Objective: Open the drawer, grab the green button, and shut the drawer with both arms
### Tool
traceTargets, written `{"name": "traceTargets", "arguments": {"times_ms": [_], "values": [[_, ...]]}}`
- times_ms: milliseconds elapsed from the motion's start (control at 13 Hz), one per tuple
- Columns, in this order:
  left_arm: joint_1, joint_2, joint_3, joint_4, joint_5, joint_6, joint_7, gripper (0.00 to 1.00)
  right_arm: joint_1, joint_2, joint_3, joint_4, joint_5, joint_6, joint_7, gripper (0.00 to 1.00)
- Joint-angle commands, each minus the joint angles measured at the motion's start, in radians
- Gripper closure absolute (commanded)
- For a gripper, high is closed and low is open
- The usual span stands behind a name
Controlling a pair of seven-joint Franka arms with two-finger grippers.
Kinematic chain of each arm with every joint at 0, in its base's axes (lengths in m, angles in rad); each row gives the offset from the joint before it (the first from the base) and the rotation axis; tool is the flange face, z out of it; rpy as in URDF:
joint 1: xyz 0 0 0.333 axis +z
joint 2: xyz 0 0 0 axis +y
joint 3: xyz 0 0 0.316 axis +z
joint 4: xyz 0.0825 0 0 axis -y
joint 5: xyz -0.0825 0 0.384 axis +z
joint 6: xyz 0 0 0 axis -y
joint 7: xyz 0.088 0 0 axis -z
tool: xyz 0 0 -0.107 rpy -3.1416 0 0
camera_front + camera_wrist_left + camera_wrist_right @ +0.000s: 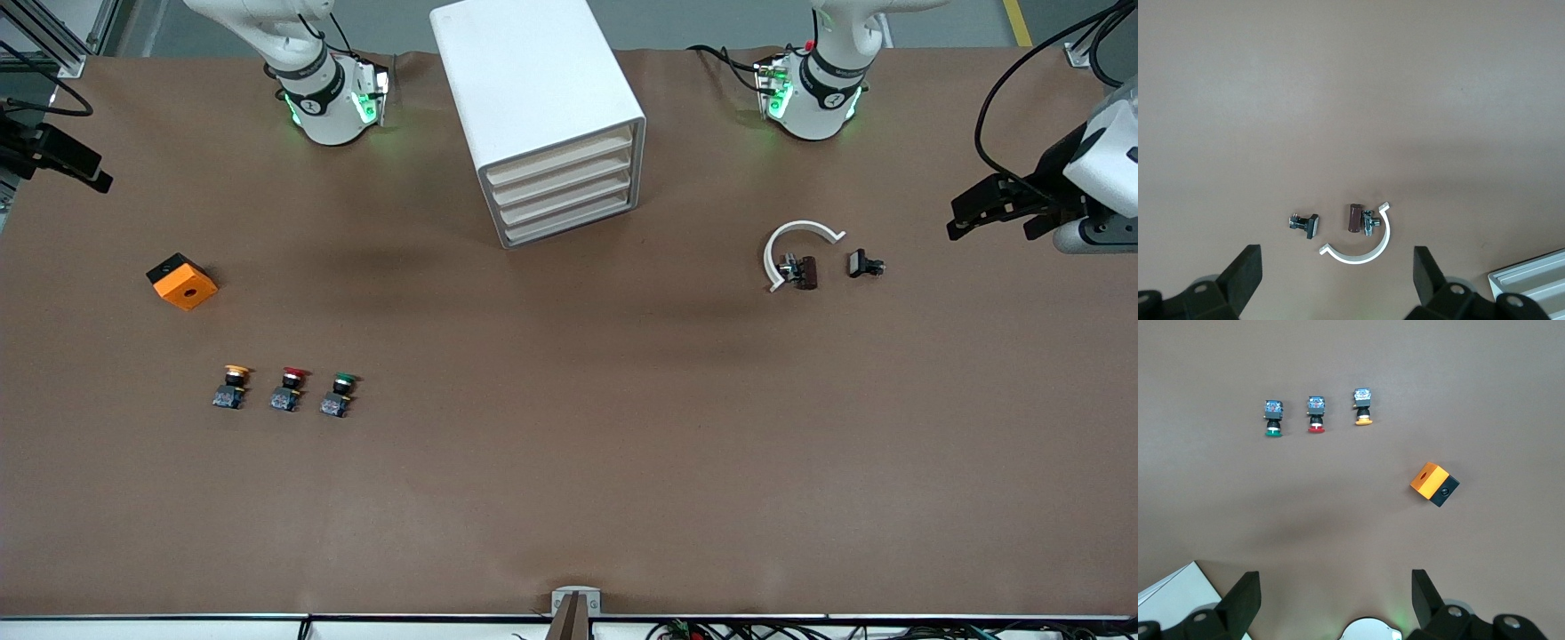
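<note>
**On the table: drawers shut, green button out**

Beside the red button (292, 388), toward the right arm's end, stands the green button (339, 395). All drawers of the cabinet (542, 116) sit flush.

Left gripper (1338, 283) and right gripper (1335, 600) hover, fingers spread, holding nothing.

This fits either an early or a finished stage.

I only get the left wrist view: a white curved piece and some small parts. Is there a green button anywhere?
Observer: Yes, the green button lies toward the right arm's end of the table, beside a red button and a yellow button.
Operator: Are the drawers open?
Observer: No, all four drawers of the white cabinet are shut.
Operator: Is the other arm holding anything?
Observer: No, the right gripper hangs over the table, jaws open.
</note>
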Motion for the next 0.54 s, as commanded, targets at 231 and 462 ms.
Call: {"name": "traceTargets", "arguments": {"times_ms": [231,462], "values": [[0.004,0.012,-0.002,0.034,0.018,-0.021,0.026,0.00,0.065,-0.046,-0.033,-0.040,0.009,-0.001,0.021,0.00],[0.004,0.013,-0.002,0.034,0.017,-0.021,0.026,0.00,0.059,-0.060,-0.033,-0.061,0.009,0.003,0.021,0.00]]}}
